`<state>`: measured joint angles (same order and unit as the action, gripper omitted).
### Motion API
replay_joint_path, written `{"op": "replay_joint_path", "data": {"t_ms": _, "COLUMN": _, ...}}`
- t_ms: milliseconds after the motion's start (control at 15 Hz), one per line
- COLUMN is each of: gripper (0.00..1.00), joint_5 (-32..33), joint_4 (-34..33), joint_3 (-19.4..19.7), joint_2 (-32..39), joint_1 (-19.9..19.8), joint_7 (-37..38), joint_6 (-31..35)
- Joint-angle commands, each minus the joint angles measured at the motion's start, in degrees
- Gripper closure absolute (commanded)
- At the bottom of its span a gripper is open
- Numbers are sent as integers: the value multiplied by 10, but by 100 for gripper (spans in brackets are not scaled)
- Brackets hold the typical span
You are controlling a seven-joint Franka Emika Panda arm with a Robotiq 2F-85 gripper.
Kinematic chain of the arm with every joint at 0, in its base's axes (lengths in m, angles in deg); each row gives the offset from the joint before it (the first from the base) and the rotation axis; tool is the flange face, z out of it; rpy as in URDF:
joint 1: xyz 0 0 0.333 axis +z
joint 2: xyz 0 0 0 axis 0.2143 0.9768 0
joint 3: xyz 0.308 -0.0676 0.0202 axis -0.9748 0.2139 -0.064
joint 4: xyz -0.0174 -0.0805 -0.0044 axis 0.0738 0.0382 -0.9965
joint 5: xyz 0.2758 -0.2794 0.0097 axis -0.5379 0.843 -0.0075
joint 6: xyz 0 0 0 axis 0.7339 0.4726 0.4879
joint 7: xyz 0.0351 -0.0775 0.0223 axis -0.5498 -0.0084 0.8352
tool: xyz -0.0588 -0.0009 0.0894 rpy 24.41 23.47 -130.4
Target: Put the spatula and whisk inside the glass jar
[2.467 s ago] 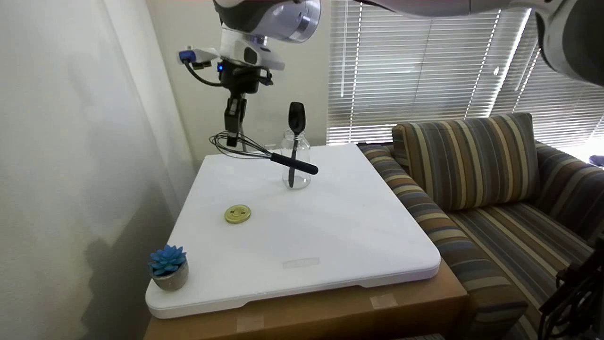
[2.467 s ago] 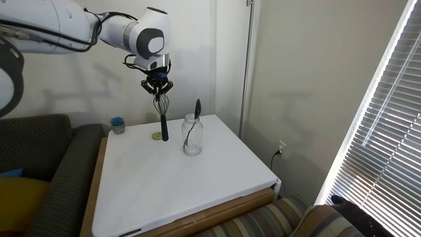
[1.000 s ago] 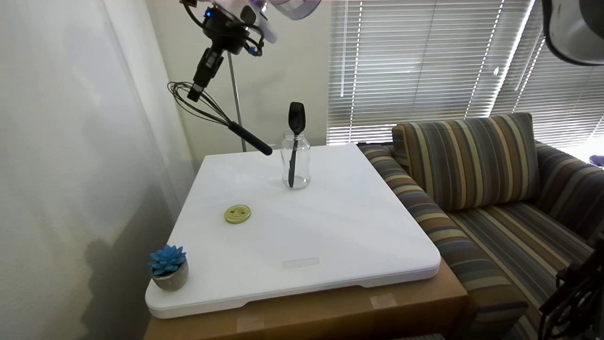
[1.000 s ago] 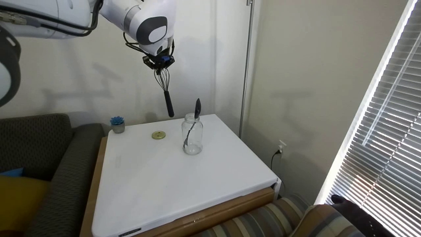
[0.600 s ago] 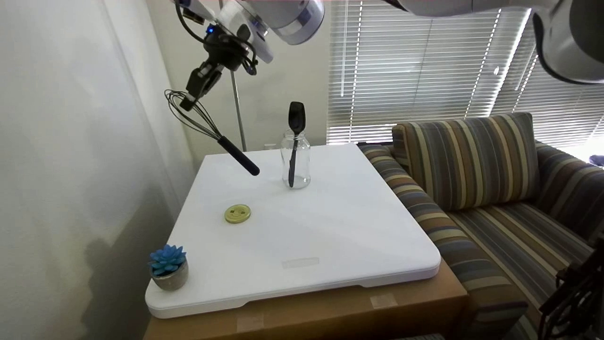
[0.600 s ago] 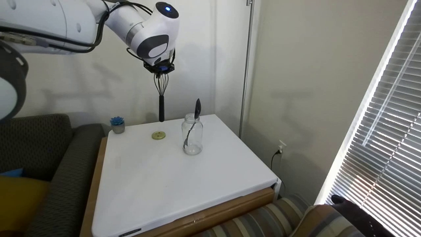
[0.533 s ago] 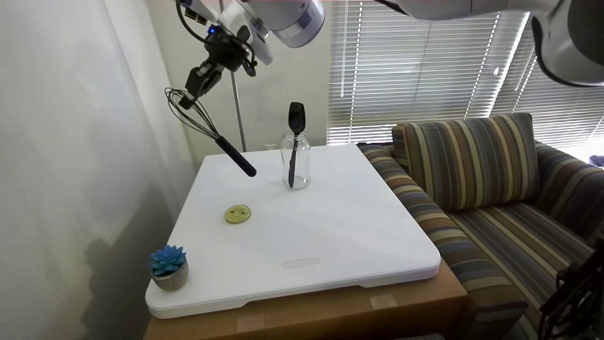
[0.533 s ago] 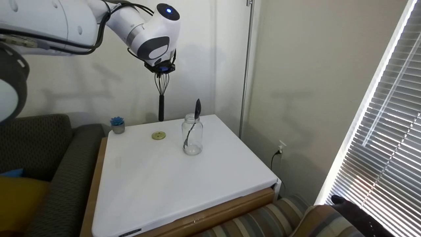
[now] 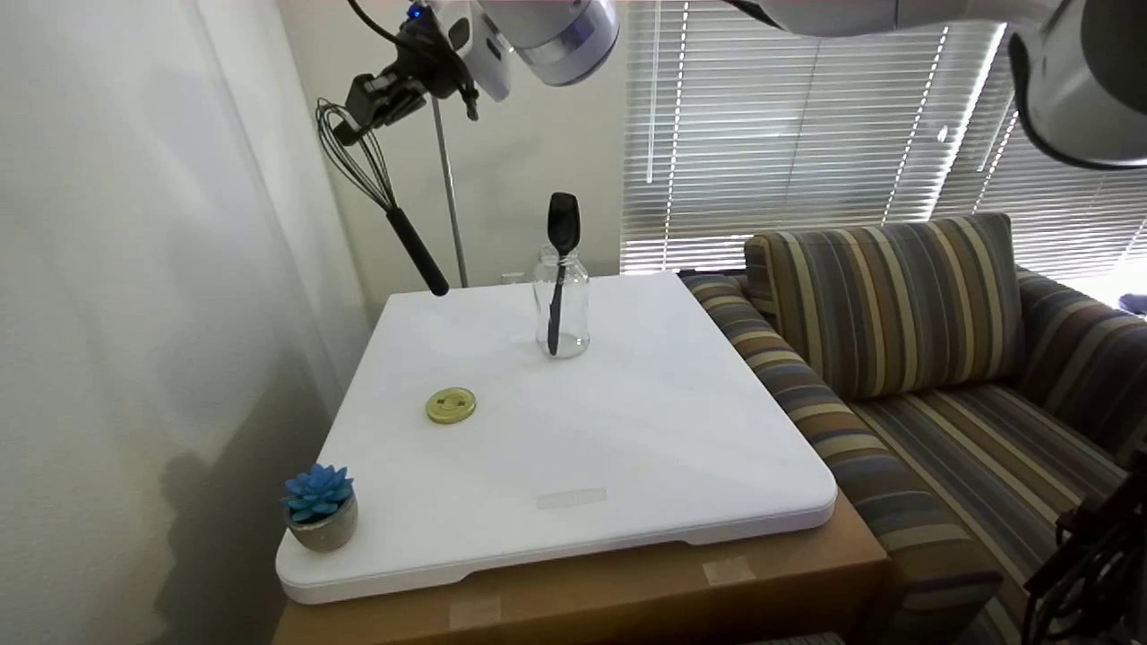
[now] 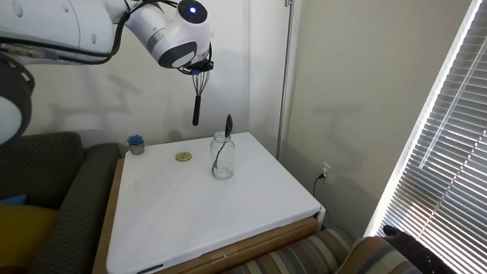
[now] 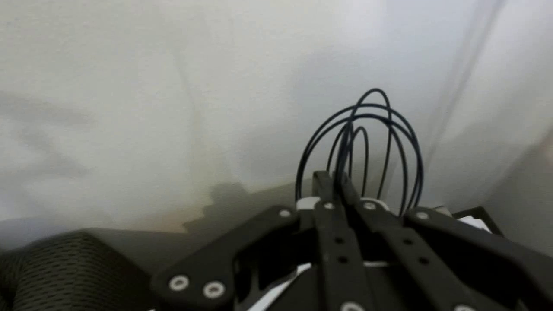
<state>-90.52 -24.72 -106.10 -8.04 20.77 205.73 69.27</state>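
Compared with half a second ago, the whisk [image 9: 403,231] is held higher and hung steeper; the glass jar [image 9: 574,305] and the spatula [image 9: 564,224] are unmoved. On the gripper [image 9: 348,133], the fingers [image 11: 322,185] are brought together, clamped on the whisk's wire head. In the wrist view, wire is caught between the tips, with loops fanned out past them and to both sides. Handle is hidden there; in both exterior views it is seen hanging below the fingers, end down, at a tilt. Whisk is held in the air, outside the jar and apart from it. Spatula is already placed in the jar: head up above the rim, handle leaned inside. Jar is stood upright on the white table [image 9: 681,430]. Gold disc [image 9: 451,406] is laid flat on the same top.
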Motion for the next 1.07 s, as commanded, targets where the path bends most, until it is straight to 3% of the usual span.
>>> {"op": "replay_joint_path", "data": {"t_ms": 0, "gripper": 99, "joint_5": -6, "joint_4": -2, "joint_3": -6, "joint_2": -10, "joint_1": -3, "joint_7": -6, "joint_6": 64}}
{"op": "replay_joint_path", "data": {"t_ms": 267, "gripper": 99, "joint_5": 4, "joint_4": -4, "joint_3": 7, "joint_2": -19, "joint_1": -4, "joint_7": 3, "joint_6": 142}}
{"op": "replay_joint_path", "data": {"t_ms": 600, "gripper": 99, "joint_5": 29, "joint_4": 5, "joint_3": 54, "joint_2": -32, "joint_1": -6, "joint_7": 45, "joint_6": 204}}
{"op": "replay_joint_path", "data": {"t_ms": 867, "gripper": 99, "joint_5": 56, "joint_4": 9, "joint_3": 97, "joint_2": -36, "joint_1": -9, "joint_7": 92, "joint_6": 221}}
{"op": "replay_joint_path", "data": {"t_ms": 1000, "gripper": 99, "joint_5": 75, "joint_4": 7, "joint_3": 154, "joint_2": -39, "joint_1": -10, "joint_7": 168, "joint_6": 193}}
